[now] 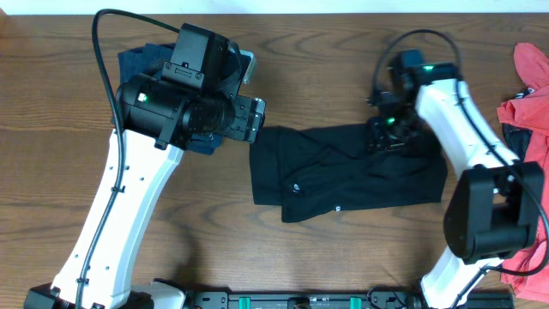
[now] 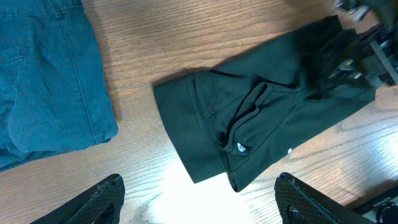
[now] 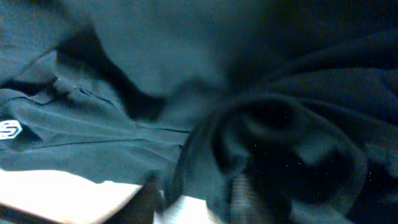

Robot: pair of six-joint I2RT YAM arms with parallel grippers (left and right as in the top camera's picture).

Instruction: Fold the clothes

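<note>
Garment: black garment lies flat in the middle of the surface, between the two arms, partly doubled over, with a small white logo near its left end.
Handling: judged soft, light and limp. It should sag and bunch when lifted and drag on the wood. Nothing about it looks fragile.
Hold: probably a corner or the thick left edge, pinched through all layers. A grab in the middle of the panel would likely raise only the top layer.
Right arm: right pincer is moving low above the garment's upper right part, with cloth ridged around it. I cannot tell whether it is spread or pinching fabric, since its own camera shows only dark folds.
Left arm: left pincer is spread wide and holds nothing, above bare wood just beside the garment's left end.
Other clothes: navy shorts lie far left, partly under the left arm. The coral-red pieces are at the right edge, well apart.
</note>
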